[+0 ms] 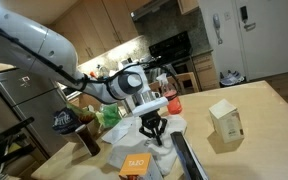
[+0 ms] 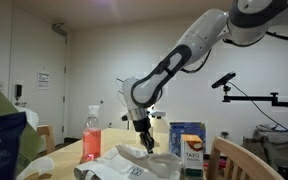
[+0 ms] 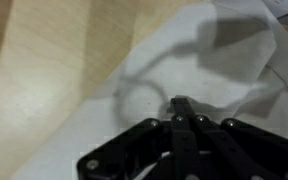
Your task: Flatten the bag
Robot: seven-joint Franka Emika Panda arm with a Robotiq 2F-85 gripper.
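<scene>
- The bag (image 1: 129,138) lies crumpled on the wooden table (image 1: 259,105), near its corner, just below the arm's wrist.
- In the wrist view the claw (image 3: 180,104) has its two fingers pressed together into one dark tip. It sits over the white, creased bag (image 3: 219,70), with bare table (image 3: 44,50) to the side.
- The view is too blurred to tell whether any of the bag is caught between the fingers.
- In both exterior views the claw (image 1: 155,130) (image 2: 144,143) points downward at the top of the bag (image 2: 119,166).
- A red bottle (image 2: 92,138) stands just behind the bag, and a small green bag (image 1: 110,115) lies beside it.
- A beige carton (image 1: 225,120) stands upright, well apart from the bag.
- An orange-topped box stands at the bag's near edge.
</scene>
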